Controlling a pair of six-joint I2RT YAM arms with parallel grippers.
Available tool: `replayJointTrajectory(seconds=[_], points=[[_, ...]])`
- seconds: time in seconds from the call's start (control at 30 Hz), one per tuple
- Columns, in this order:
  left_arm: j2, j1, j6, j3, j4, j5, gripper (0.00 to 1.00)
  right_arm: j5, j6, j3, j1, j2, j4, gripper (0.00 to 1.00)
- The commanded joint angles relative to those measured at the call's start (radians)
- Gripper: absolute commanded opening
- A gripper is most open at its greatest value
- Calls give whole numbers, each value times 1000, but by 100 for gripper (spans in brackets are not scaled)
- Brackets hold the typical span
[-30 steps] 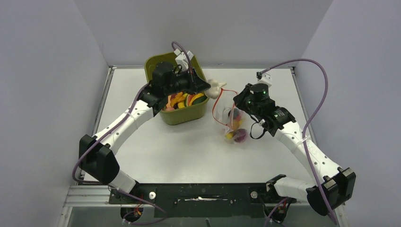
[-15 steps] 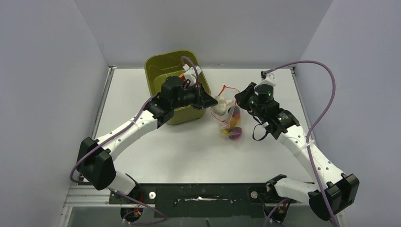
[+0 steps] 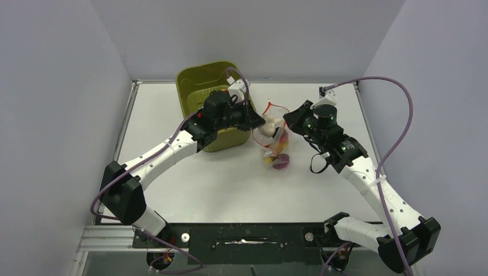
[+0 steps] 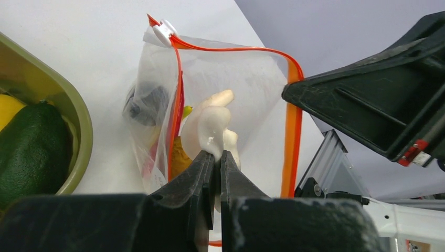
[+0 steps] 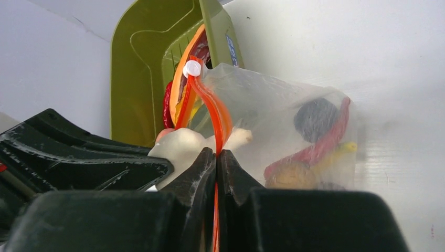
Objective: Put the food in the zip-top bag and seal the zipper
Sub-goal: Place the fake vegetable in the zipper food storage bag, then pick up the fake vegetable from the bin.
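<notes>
The clear zip-top bag hangs open in the middle of the table, also in the left wrist view and right wrist view. My right gripper is shut on its red-orange zipper and holds the mouth up. My left gripper is shut on a white toy food piece at the bag's mouth; it also shows in the top view. Several food pieces lie in the bag: a dark round piece, a red pepper, a purple piece.
The olive-green bin stands at the back left of the bag, with a green piece and other food in it. A white slider sits at the zipper's end. The table's far edge and walls are close behind.
My left gripper moved slightly down at the bag's mouth, carrying the white food piece. The right gripper rose slightly and the bag shifted slightly left.
</notes>
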Motion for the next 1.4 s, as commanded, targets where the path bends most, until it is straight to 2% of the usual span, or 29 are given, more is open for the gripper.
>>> replayJointTrajectory(seconds=[0.0, 0.07, 0.27, 0.4, 0.63, 1.03, 1.37], points=[[23, -7, 35, 65, 14, -24, 0, -20, 9, 9, -6, -12, 88, 0], [36, -6, 35, 73, 14, -8, 1, -19, 13, 3, -6, -12, 90, 0], [51, -7, 44, 87, 22, 36, 35, -17, 13, -11, -6, -11, 90, 0], [52, -5, 52, 89, 27, 46, 49, -10, 6, -17, -5, -12, 91, 0], [53, 9, 78, 107, 0, 37, 54, 0, -14, -14, -6, -14, 90, 0], [45, 71, 149, 131, -67, -2, 55, 15, -40, -28, -5, -47, 49, 0], [56, 227, 235, 113, -120, -45, 56, 17, -68, -71, -7, -109, -8, 0]])
